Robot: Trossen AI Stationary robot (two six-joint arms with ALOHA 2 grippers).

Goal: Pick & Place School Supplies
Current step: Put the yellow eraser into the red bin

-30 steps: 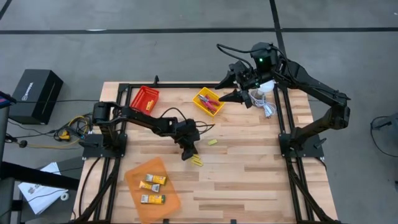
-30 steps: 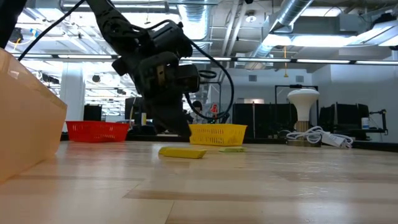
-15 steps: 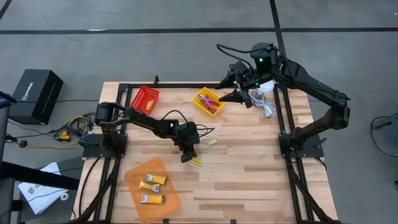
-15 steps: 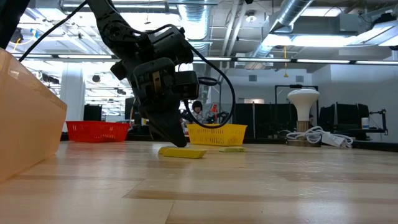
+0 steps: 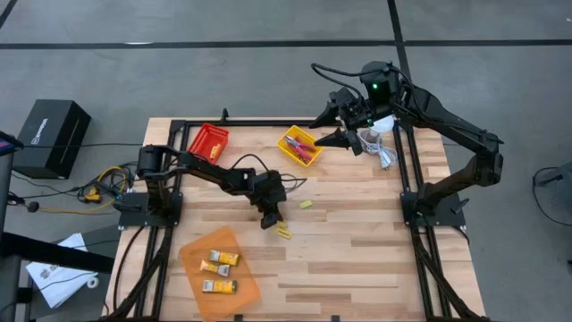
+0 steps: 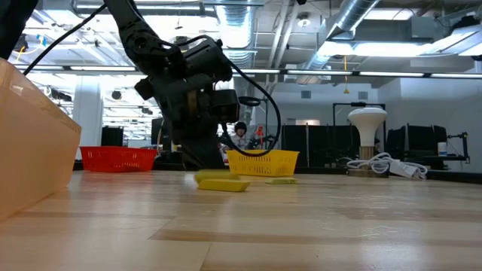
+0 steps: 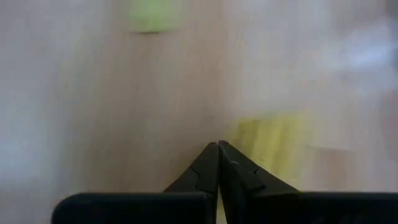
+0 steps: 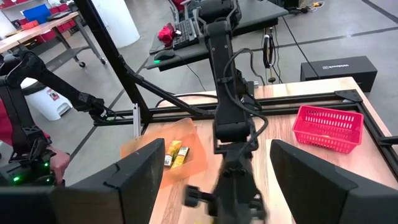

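The wooden table [image 5: 357, 224] carries an orange tray [image 5: 219, 266] at its near left, a red basket [image 5: 208, 141] and a yellow basket [image 5: 299, 147] along the far edge. The right arm waits above the far right corner with its right claw [image 5: 342, 136] spread wide and empty. The left arm reaches to mid-table, its left claw [image 5: 267, 220] pressed together, holding nothing, with the tips low just beside a flat yellow pack [image 5: 283, 233]. A smaller pale yellow piece [image 5: 307, 205] lies apart toward the far side, and three yellow-and-white packs [image 5: 219, 259] already sit in the orange tray. The pack by the claw looks light, stiff and thin, lying flat, so it will likely slide if nudged; the fingers would probably need to open and straddle its narrow width, pinching the long edges near the middle.
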